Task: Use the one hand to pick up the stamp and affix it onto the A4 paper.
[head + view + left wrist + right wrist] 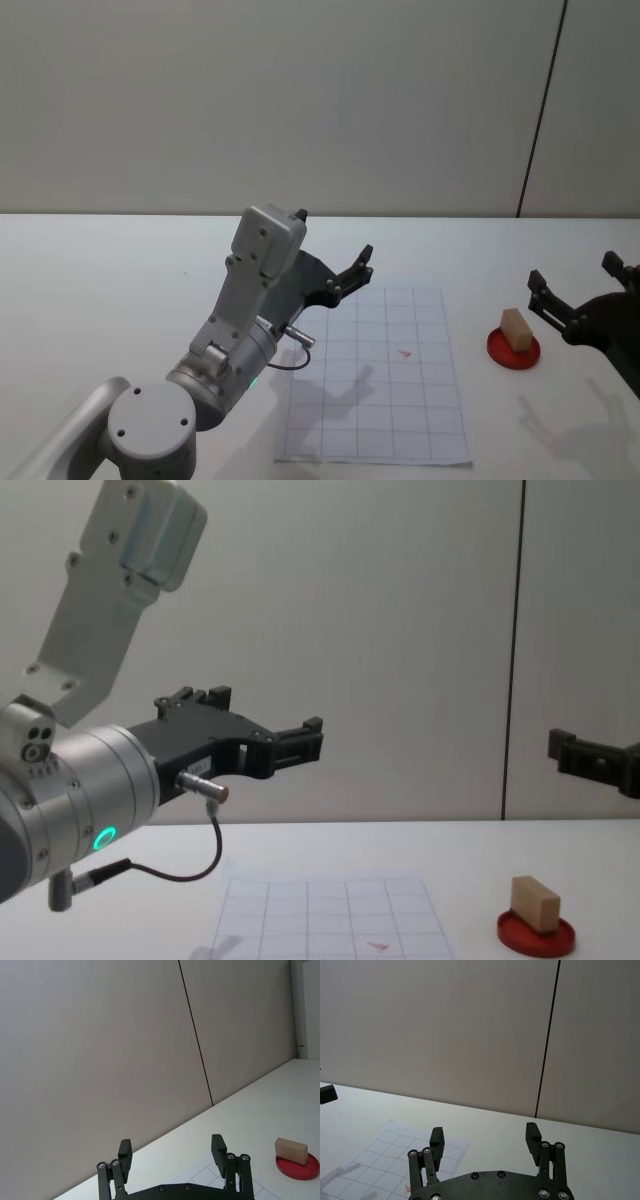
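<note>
The stamp (pixel 517 329) sits on the red pad (pixel 513 353), right of the paper (pixel 380 400). The right gripper (pixel 573 272) hovers beside it, fingers spread, apparently to grasp; the left gripper (pixel 356 272), also spread, idles over the paper's far-left corner.

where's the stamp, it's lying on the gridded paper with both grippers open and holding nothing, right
Not quite. The stamp rests on the red ink pad, which sits on the table to the right of the paper and apart from it, as the head view shows. The rest holds: the left gripper and the right gripper are both open and holding nothing.
</note>
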You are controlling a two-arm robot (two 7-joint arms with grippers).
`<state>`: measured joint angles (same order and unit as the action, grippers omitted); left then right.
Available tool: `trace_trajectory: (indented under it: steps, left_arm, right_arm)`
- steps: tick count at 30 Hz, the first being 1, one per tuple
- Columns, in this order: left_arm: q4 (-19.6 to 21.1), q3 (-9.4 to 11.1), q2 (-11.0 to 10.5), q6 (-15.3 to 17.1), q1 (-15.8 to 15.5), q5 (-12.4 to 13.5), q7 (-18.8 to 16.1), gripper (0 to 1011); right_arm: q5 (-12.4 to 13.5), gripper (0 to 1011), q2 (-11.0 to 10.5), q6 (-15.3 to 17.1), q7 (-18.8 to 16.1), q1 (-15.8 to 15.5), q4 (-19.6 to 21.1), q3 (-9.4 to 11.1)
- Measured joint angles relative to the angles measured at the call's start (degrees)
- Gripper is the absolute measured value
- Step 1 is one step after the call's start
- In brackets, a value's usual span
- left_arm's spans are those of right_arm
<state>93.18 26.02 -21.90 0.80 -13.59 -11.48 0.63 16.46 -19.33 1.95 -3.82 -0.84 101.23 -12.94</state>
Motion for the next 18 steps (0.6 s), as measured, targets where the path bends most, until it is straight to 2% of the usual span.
trace_trajectory:
  steps: [18]
  left_arm:
    - [0.0,0.0,0.0,0.0,0.0,0.0,0.0,1002]
  right_arm:
    - [0.0,1001,0.0,0.0,0.0,0.0,0.0,0.0]
